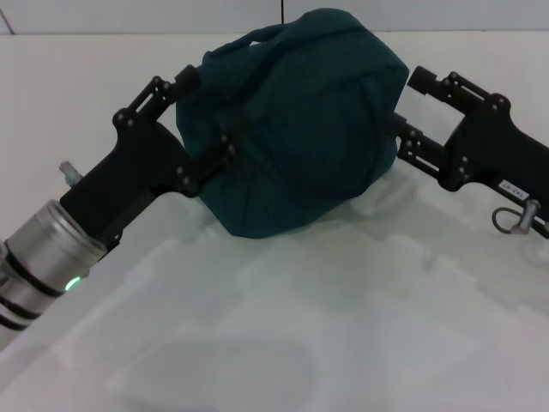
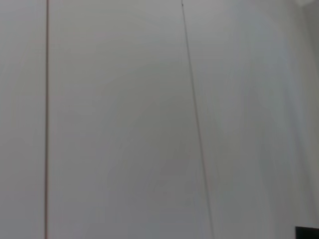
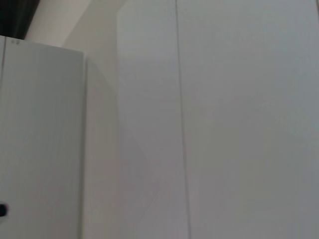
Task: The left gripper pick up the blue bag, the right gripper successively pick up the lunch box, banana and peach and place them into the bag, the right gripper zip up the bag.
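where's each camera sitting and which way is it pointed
Head view: on the robot's head, looking forward and down at the blue bag on the white table; left gripper and right gripper sit against its two sides.
Left wrist view: on the left arm, facing a plain pale panel; none of the robot shows.
Right wrist view: on the right arm, facing similar pale panels; none of the robot shows.
Shared: both wrist views miss the bag.
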You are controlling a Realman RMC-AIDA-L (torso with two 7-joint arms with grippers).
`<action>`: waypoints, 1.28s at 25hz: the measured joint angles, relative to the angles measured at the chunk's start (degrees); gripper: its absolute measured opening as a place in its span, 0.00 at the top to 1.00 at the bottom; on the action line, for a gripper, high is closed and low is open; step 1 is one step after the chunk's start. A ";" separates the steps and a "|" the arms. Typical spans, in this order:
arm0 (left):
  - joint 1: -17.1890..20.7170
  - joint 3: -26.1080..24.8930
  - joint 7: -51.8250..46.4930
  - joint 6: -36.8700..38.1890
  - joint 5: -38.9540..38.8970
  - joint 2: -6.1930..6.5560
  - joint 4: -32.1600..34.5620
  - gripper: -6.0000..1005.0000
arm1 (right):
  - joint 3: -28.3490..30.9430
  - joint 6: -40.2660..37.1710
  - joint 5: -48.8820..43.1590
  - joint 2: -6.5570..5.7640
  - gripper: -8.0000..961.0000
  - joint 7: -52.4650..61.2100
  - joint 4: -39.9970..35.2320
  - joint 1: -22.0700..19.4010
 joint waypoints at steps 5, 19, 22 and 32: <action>1.14 0.10 -0.41 2.59 5.88 0.77 1.16 0.25 | -1.68 -5.28 -1.41 -1.14 0.34 1.17 0.06 -0.15; 4.39 0.07 0.27 6.18 10.94 0.83 3.71 0.25 | 0.61 -14.74 -7.19 -4.27 0.34 1.36 0.07 -2.53; 4.11 0.07 0.28 6.16 12.11 0.83 3.73 0.25 | 0.95 -13.66 -7.25 -3.84 0.34 1.13 0.18 -2.83; 4.32 0.56 0.28 6.47 16.74 1.07 5.29 0.25 | 0.90 -11.97 -7.28 -3.61 0.34 0.98 0.25 -2.98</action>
